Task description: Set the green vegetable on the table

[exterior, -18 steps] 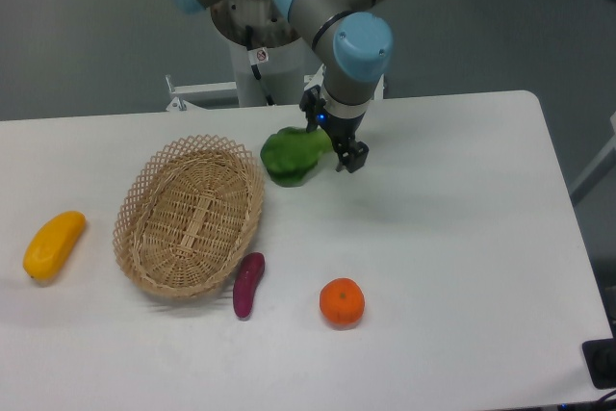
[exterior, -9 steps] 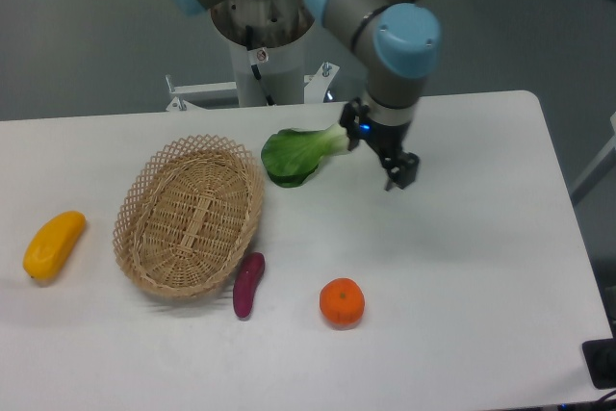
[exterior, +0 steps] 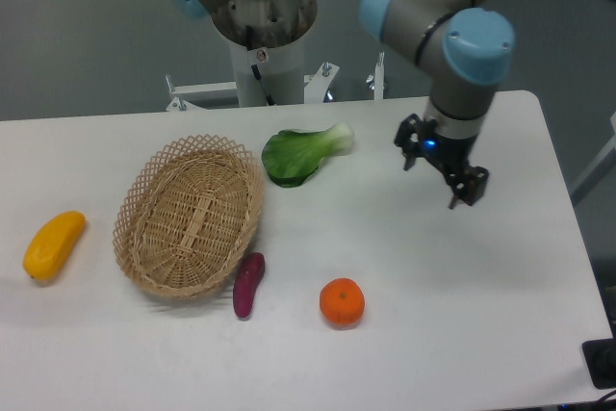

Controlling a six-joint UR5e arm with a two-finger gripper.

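The green vegetable [exterior: 300,154], a bok choy with dark leaves and a pale stalk end pointing right, lies flat on the white table [exterior: 500,267] just right of the wicker basket. My gripper [exterior: 441,167] hangs well to the right of it, apart from it by a wide gap. Its black fingers are spread and open, with nothing between them.
An oval wicker basket [exterior: 190,215] sits left of the vegetable. A purple eggplant-like piece [exterior: 247,284] and an orange [exterior: 342,301] lie nearer the front edge. A yellow fruit [exterior: 53,244] rests at the far left. The arm's base [exterior: 260,36] stands behind the table.
The gripper has let go of the green vegetable and moved away to the right. The vegetable stays lying on the table by the basket.
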